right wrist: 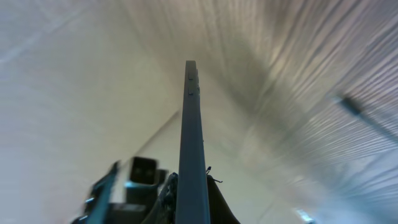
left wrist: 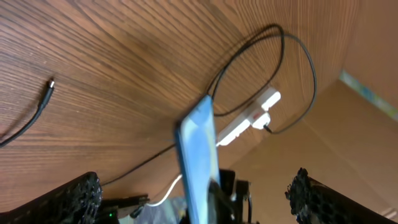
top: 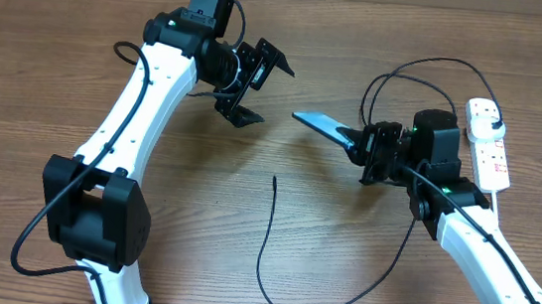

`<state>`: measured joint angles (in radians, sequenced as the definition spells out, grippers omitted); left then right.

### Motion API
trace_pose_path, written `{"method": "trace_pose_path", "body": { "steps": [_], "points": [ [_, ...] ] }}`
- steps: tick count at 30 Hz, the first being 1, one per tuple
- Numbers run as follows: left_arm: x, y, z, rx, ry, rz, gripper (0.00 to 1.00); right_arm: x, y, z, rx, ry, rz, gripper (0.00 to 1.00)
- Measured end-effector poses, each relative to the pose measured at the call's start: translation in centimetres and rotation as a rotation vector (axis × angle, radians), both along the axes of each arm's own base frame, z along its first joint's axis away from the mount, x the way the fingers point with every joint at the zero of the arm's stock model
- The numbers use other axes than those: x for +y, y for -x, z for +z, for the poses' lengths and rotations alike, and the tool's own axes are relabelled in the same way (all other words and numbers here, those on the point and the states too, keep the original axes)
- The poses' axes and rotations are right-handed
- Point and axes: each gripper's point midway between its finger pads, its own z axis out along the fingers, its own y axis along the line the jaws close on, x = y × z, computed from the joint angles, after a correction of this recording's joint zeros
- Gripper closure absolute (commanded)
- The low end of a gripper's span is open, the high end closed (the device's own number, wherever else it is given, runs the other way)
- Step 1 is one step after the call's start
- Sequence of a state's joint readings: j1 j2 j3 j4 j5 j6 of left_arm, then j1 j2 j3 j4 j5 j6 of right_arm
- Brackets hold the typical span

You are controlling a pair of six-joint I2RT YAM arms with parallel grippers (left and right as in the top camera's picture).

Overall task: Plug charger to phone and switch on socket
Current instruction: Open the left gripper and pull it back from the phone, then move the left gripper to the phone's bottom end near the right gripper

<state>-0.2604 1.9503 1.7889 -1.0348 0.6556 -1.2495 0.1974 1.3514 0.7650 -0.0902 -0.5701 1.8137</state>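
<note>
1. The left gripper (top: 263, 91) is in the upper middle of the overhead frame. Its fingers are spread wide, with nothing between them.
2. The right gripper (top: 363, 146) is right of centre. Its fingers are clamped on one end of the phone (top: 321, 125).
3. The phone's free end points toward the left of the frame, at the left gripper and apart from it. In the right wrist view the phone appears edge-on. The left wrist view shows its light-blue screen.
4. The charger (top: 263, 246) lies on the wooden table (top: 61, 52). Its connector tip rests bare at lower centre, below the phone and not touching it.
5. The cable curves along the bottom edge, then rises and loops toward the socket (top: 490, 153).
6. The socket lies flat at the right edge of the frame.
</note>
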Motion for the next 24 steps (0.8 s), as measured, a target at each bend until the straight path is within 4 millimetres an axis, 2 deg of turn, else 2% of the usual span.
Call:
{"method": "trace_pose_path", "body": {
  "steps": [6,17,24],
  "points": [
    [-0.9,0.4,-0.5,0.035,-0.043,0.045,0.00,0.4,-0.9,1.8,0.000,-0.100,-0.042,0.96],
    [-4.4,-0.3,0.1,-0.042,-0.038,0.051,0.00,1.1,-0.8,2.9,0.016,-0.180,-0.033,0.96],
    [-4.9,-0.2,0.1,-0.035,-0.036,0.066,0.01,1.3,-1.0,3.7,-0.019,-0.195,-0.016,0.96]
  ]
}}
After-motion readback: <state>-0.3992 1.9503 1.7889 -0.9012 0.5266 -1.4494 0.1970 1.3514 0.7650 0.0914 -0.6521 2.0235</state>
